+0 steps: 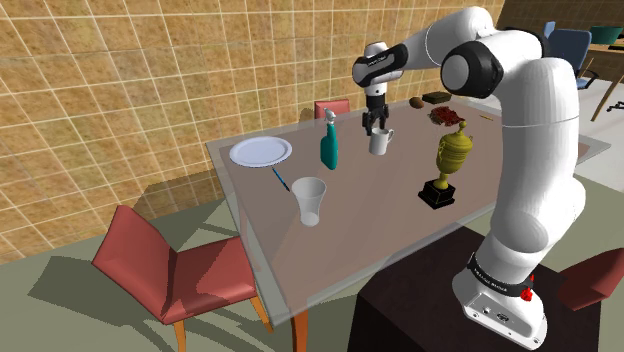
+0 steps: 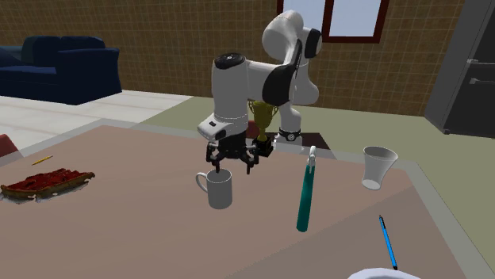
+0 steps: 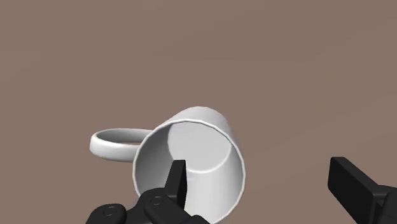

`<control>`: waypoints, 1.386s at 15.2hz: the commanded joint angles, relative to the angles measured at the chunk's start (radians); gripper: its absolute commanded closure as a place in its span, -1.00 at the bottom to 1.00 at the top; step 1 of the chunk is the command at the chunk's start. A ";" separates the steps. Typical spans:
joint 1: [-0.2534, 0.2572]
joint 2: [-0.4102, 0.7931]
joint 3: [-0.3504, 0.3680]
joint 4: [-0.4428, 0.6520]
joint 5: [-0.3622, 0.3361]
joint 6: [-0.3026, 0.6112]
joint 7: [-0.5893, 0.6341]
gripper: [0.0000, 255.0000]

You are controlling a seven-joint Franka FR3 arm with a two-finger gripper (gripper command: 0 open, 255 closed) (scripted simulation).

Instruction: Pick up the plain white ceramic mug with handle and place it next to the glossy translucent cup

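One white jointed arm (image 1: 530,150) rose from its stand, bent forward over the brown counter (image 1: 350,240) and pointed its wrist straight down. Its black gripper (image 1: 376,126) hung just above the plain white mug with a loop handle (image 1: 379,143). The fingers (image 3: 178,181) were spread wide: one was over the mug's mouth, the other outside its wall and clear of it, so nothing was clasped. The mug stood upright on the counter between a teal bottle (image 1: 329,148) and a gold trophy (image 1: 452,158), well apart from the glossy translucent cup (image 1: 309,200).
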 commanded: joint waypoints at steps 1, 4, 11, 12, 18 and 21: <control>-0.012 0.038 0.000 0.033 0.009 0.005 -0.009 -1.00; -0.012 0.042 0.001 -0.001 0.011 0.044 -0.010 -1.00; -0.013 0.051 0.002 -0.038 0.013 0.088 -0.012 -1.00; -0.013 0.051 0.002 -0.038 0.013 0.088 -0.012 -1.00; -0.013 0.051 0.002 -0.038 0.013 0.088 -0.012 1.00; -0.013 0.051 0.002 -0.038 0.013 0.088 -0.012 1.00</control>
